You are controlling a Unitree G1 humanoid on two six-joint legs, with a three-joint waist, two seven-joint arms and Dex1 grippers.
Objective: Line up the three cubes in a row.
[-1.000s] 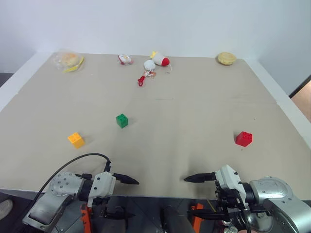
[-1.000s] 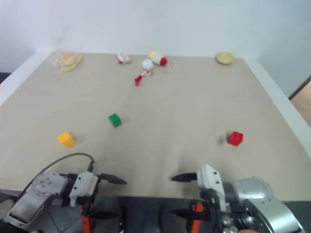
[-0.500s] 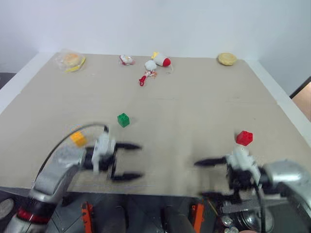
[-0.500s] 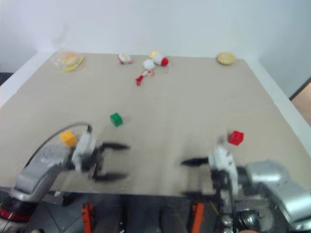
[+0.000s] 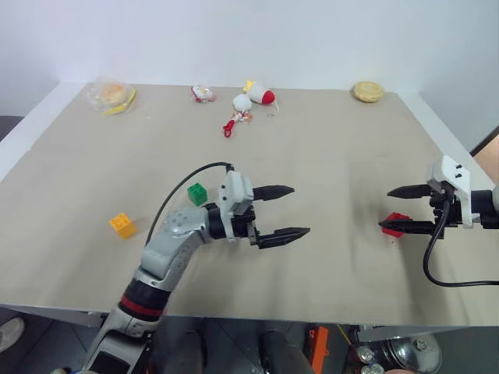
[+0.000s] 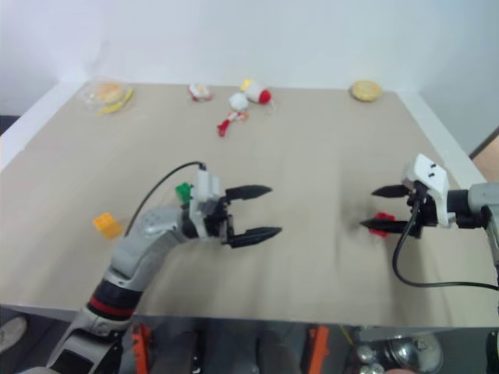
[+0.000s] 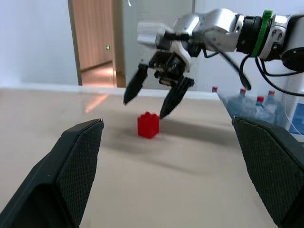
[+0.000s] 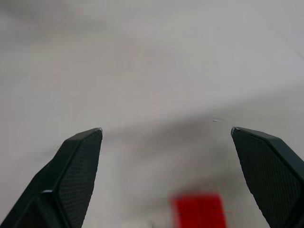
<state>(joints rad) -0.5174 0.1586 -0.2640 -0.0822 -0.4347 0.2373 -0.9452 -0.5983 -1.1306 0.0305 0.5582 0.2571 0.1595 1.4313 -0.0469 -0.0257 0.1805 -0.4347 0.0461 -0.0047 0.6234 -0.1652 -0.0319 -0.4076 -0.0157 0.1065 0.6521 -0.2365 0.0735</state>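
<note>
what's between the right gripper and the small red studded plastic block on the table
Nothing visible. The open right gripper hangs just above the small red studded plastic block, with only bare tan table around it.

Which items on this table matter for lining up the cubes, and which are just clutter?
Part of the job:
red cube
green cube
yellow-orange cube

Just lying about:
plush toys at the far edge
wrapped food item in the far left corner
round yellowish food item at the far right
</note>
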